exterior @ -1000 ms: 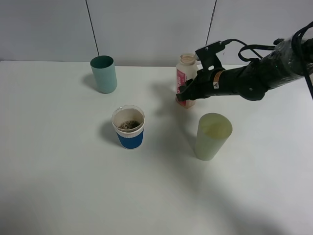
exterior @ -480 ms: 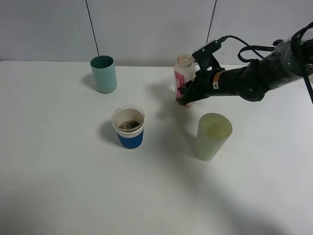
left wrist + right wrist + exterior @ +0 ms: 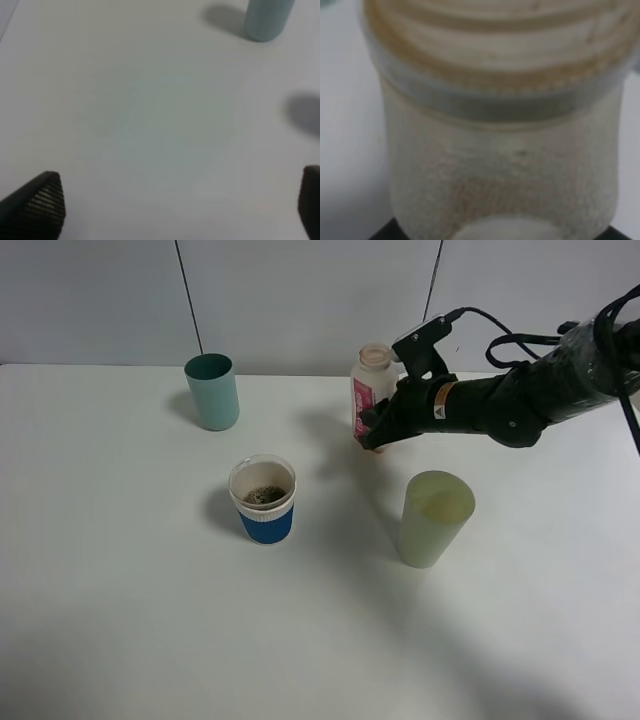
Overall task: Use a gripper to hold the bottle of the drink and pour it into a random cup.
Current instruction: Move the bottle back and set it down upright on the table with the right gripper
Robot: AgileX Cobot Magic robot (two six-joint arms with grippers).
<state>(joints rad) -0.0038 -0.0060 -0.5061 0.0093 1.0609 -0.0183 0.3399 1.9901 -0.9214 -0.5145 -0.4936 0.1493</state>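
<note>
Item: bottle (image 3: 368, 390), upright, beyond and right of cup (image 3: 262, 498). Right gripper (image 3: 374, 432): fingers clamped on its lower body. Step, likely: transport to cup. Next: neck over cup rim, then tilt.

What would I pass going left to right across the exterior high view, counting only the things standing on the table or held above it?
teal tumbler → blue-sleeved cup → bottle → pale green cup
</note>
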